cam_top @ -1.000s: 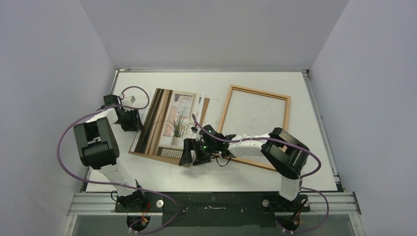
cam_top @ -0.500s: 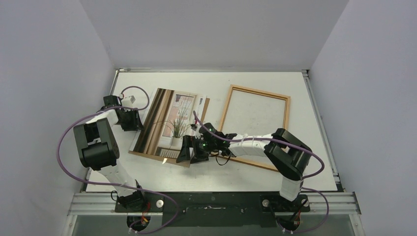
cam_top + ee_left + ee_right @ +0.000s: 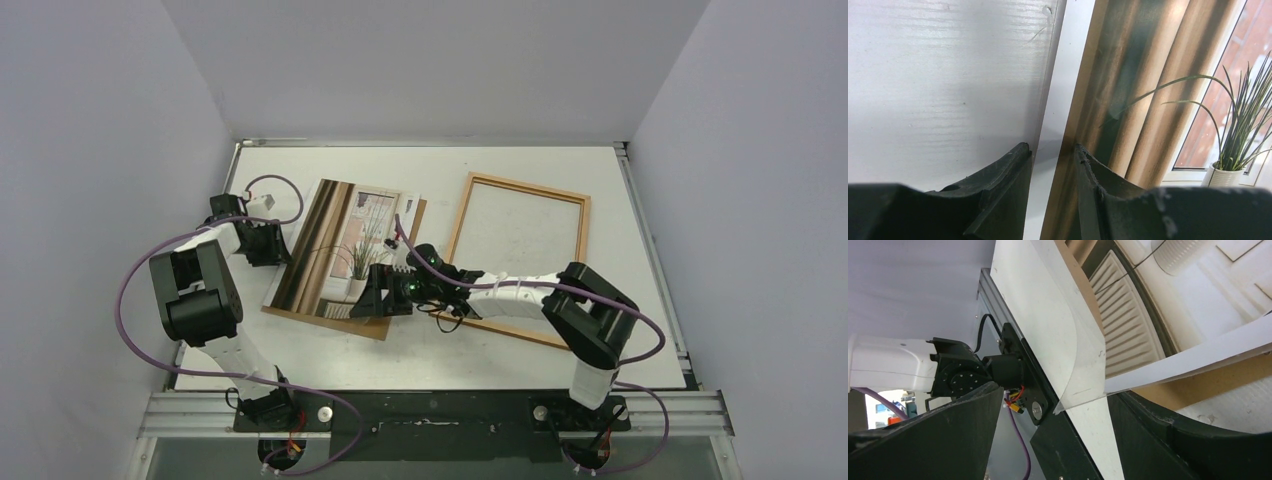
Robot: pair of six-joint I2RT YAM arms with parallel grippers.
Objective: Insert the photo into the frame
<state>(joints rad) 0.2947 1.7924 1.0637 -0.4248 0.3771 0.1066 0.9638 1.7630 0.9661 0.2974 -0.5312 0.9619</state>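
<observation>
We work on a white table [image 3: 480, 355] enclosed by pale grey walls [image 3: 100, 120] on the left, far and right sides, with a metal rail [image 3: 430, 410] carrying both arm bases along the near edge. The photo [image 3: 340, 245] lies left of centre on a brown backing sheet [image 3: 340, 323], which shows past the print at its near edge and far right corner. The frame [image 3: 528, 185] lies flat right of centre, apart from the photo, its long sides running roughly near to far; the right arm crosses its left rail. A band of bare table runs behind both items up to the far wall, and another lies between them and the rail. The photo's left edge sits near the left side of the table, where the left gripper [image 3: 1052, 150] is posted. Its fingers [image 3: 1008, 170] stand a narrow gap apart and straddle that edge, one tip over the table and the other over the print's brown bands, with the white border between them and nothing visibly clamped. The right gripper [image 3: 1055, 390] sits at the photo's near right corner with its fingers spread wide. A clear film's corner curls up between them, and neither finger closes on it.
</observation>
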